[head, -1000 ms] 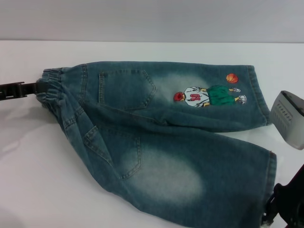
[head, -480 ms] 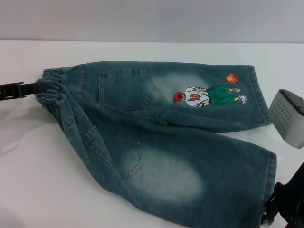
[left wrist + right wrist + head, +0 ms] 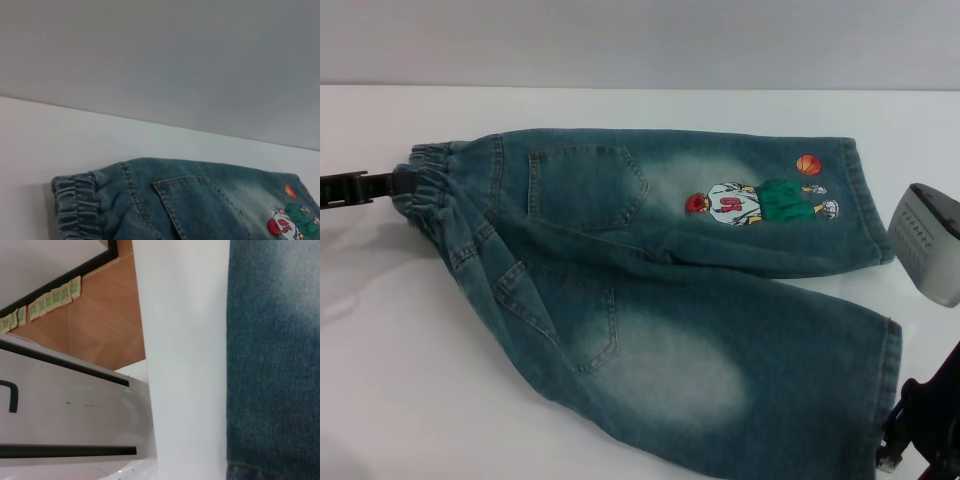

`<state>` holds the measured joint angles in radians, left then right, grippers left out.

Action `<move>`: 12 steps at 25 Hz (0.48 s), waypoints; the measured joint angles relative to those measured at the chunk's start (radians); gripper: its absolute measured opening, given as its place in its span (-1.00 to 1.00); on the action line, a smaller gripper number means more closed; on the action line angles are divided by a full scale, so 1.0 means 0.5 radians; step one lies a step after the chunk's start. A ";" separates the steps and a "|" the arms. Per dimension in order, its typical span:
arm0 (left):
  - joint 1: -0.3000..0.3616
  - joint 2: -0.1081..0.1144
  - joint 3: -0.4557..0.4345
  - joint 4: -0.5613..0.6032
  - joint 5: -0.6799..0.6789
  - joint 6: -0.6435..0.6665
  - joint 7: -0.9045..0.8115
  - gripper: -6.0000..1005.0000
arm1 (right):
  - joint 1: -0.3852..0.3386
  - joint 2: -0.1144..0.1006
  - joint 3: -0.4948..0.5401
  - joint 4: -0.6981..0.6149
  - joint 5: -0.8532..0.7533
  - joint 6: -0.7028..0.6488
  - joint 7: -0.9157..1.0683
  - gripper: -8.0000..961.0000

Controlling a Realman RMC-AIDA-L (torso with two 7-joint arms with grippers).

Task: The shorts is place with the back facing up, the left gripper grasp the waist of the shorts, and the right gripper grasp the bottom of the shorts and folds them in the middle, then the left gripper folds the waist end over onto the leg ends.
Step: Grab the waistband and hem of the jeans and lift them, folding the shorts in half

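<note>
The left gripper (image 3: 390, 185) reaches in from 9 o'clock of the head view, its black fingers (image 3: 402, 184) meeting the waist of the shorts (image 3: 428, 185); they look closed on the puckered band, though the bite itself is hidden in the gathers. From there the shorts (image 3: 660, 290) run lengthwise toward 3 o'clock across the white worktop (image 3: 400, 380), back pockets up, the patch on the far leg. The bottom of the shorts (image 3: 890, 380) lies at 4 o'clock, just beside the right gripper (image 3: 910, 440), whose dark claw shows at the lower edge; whether its fingers are apart I cannot tell. The right arm is nearer the hems. Against half a second ago, the right gripper's grey housing (image 3: 925, 245) sits slightly farther toward 12 o'clock; the shorts lie unchanged.
</note>
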<state>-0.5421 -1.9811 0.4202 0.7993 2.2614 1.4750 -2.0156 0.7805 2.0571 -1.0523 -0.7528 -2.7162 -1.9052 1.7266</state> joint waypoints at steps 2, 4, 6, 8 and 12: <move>-0.003 0.000 0.000 0.000 0.000 -0.001 0.000 -0.90 | 0.006 0.000 0.000 -0.001 -0.002 -0.001 0.002 0.32; -0.004 -0.001 0.000 -0.001 0.000 -0.002 0.000 -0.90 | 0.006 0.000 0.000 -0.001 -0.003 -0.002 0.003 0.32; 0.000 -0.001 0.000 -0.004 0.000 -0.003 0.000 -0.90 | 0.007 0.006 0.000 -0.001 -0.004 0.001 0.004 0.32; 0.001 -0.001 0.000 -0.004 0.000 -0.004 0.000 -0.90 | 0.009 0.009 -0.001 0.000 -0.004 0.007 0.004 0.33; 0.004 -0.001 0.000 -0.005 0.000 -0.006 0.002 -0.90 | 0.010 0.011 -0.003 0.005 -0.004 0.015 0.004 0.32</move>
<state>-0.5402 -1.9817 0.4202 0.7965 2.2613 1.4722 -2.0148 0.7854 2.0624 -1.0537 -0.7503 -2.7183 -1.8976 1.7288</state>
